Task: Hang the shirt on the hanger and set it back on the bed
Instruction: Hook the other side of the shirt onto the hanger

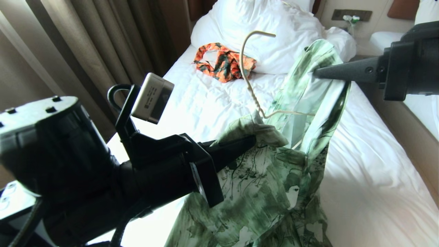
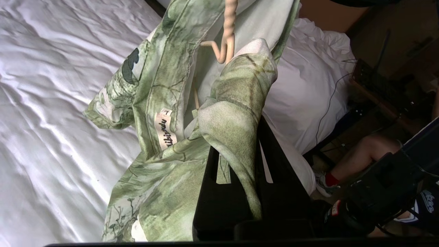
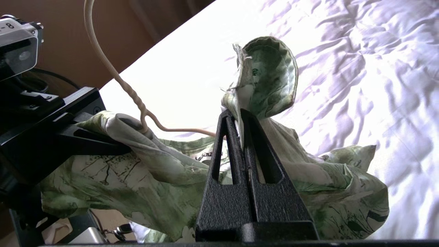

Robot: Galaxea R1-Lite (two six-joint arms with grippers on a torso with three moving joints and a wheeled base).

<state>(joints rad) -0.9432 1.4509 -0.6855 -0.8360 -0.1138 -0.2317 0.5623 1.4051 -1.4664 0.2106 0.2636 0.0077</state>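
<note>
The pale green printed shirt [image 1: 274, 178] hangs in the air above the white bed [image 1: 370, 178], stretched between both grippers. My left gripper [image 1: 252, 140] is shut on a fold of the shirt [image 2: 236, 103] by the collar, just below the hanger's twisted neck. My right gripper [image 1: 315, 72] is higher and further right, shut on another edge of the shirt [image 3: 267, 72]. The cream wire hanger [image 1: 247, 79] stands with its hook up and its lower part inside the shirt. One hanger [image 3: 130, 92] arm runs toward the right gripper [image 3: 236, 115]. The brand label faces the left gripper [image 2: 240, 137].
An orange-and-dark-green floral garment [image 1: 224, 61] lies near the white pillow [image 1: 260, 24] at the head of the bed. Brown curtains [image 1: 85, 41] hang along the left side. A second white bed [image 1: 425, 103] stands to the right. A person's leg [image 2: 360, 154] shows beside the bed.
</note>
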